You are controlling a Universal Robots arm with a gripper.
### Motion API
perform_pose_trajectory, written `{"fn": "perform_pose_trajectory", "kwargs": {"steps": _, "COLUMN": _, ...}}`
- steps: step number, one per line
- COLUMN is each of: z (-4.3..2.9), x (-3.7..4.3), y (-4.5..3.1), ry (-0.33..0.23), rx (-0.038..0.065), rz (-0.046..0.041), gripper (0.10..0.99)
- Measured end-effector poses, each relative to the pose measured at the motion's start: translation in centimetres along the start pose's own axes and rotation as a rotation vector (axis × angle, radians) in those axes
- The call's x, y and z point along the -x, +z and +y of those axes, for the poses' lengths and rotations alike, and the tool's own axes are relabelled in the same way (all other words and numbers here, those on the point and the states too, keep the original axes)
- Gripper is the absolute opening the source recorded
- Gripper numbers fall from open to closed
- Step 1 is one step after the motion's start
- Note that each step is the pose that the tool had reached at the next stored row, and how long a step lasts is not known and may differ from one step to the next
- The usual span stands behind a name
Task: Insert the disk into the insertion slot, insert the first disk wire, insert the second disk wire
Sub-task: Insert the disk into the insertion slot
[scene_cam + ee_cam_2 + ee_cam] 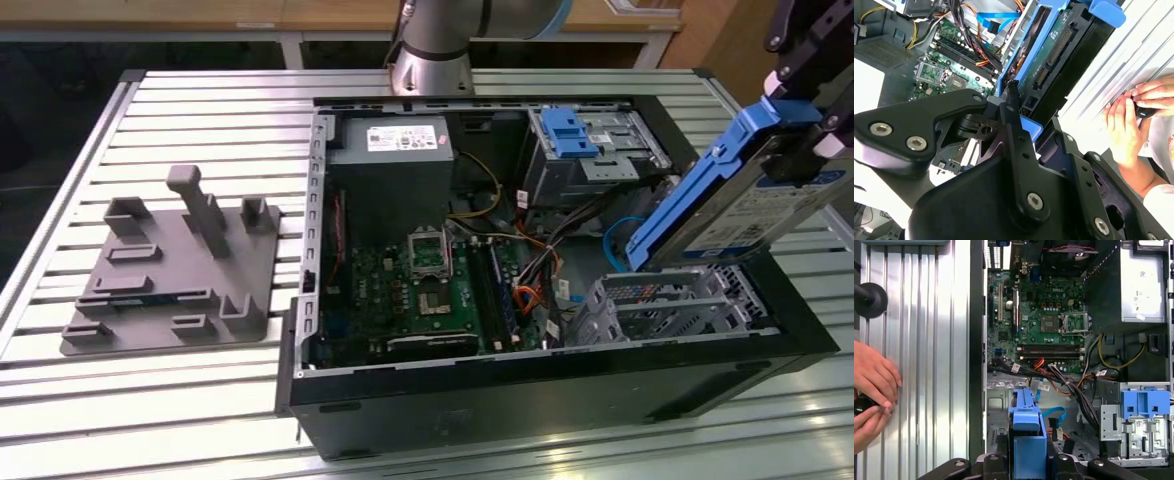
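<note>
Blue plastic frames the flat silver disk (741, 195), pinched by the fingers (1016, 135) of the black gripper (1029, 120). It hangs tilted above the boxy silver holey-metal insertion slot (667, 305), not in yet. All 3 steps look left.

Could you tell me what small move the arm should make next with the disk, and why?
Probably a slight levelling of the disk while easing it down toward the drive cage. The gripper is shut on the disk, which hangs tilted above the open computer case, its lower end just over the cage and not yet in it.
</note>
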State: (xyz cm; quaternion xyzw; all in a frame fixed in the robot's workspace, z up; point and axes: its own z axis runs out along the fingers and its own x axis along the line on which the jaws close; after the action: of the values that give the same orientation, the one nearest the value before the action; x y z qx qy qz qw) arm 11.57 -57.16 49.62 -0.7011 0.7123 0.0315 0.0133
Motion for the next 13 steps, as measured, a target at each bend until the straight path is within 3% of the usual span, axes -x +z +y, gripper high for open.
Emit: {"fn": "perform_pose_trajectory", "kwargs": {"steps": 13, "z": 0.0, "x": 0.0, "y": 0.24, "ry": 0.0, "rx": -0.005, "rz": -0.0001, "gripper": 0.365}}
